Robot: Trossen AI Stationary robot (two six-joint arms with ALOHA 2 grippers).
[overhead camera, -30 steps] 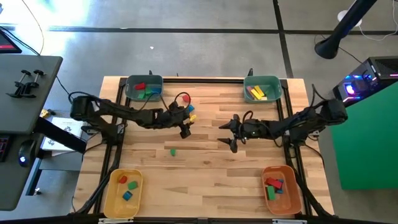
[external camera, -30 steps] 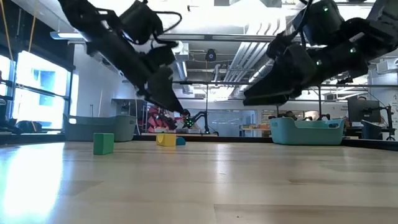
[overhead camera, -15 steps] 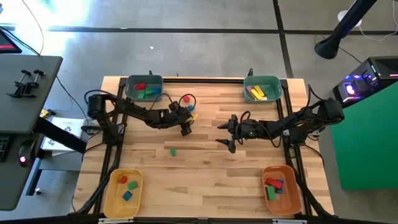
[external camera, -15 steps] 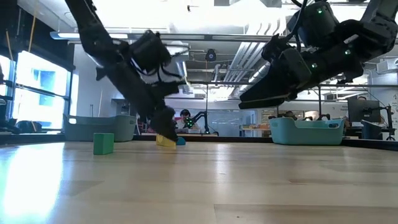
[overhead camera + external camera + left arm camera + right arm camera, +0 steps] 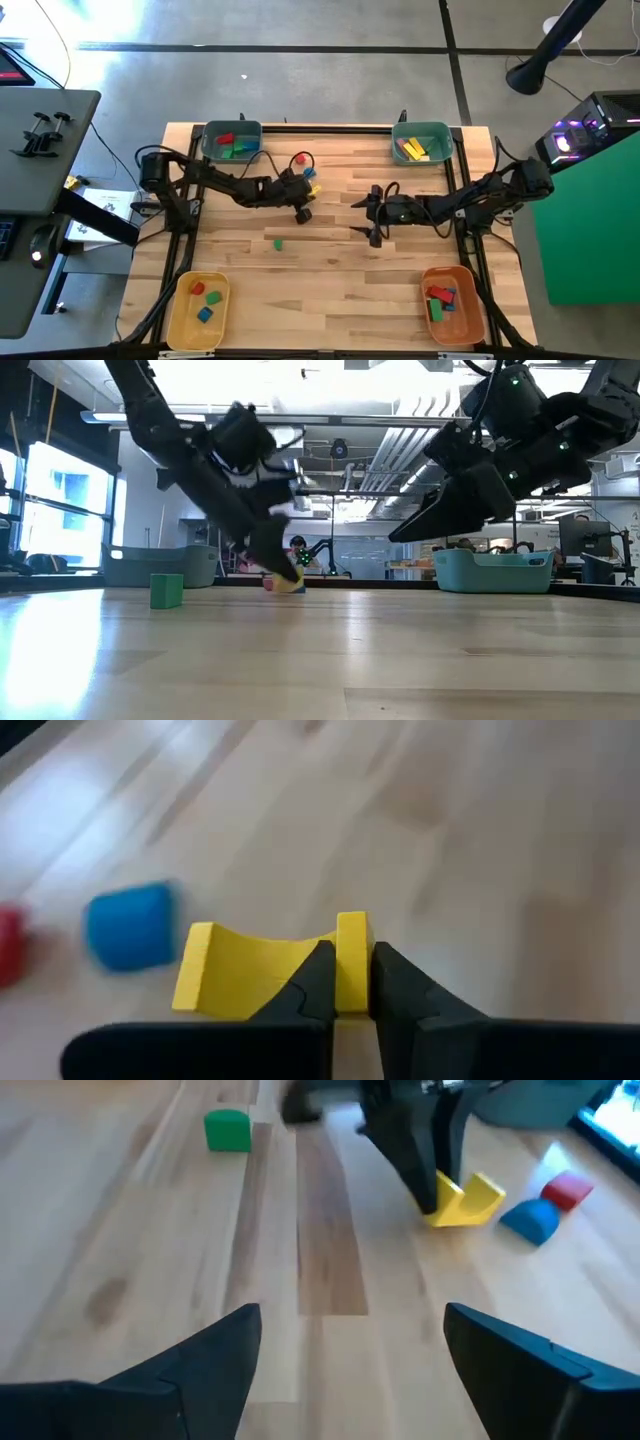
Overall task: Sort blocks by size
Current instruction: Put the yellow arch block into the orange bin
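- Yellow arch block — pinched at one leg by left gripper, low on the table near blue block.
- Right gripper — fingers wide, holding nothing, mid-table.
- Green cube lies apart.

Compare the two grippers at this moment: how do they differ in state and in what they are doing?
The left gripper is shut on the yellow arch block; the right gripper is open and holds nothing. The left is down at the table beside the blue block; the right hangs above bare wood. Both are dark, two-fingered, near mid-table.
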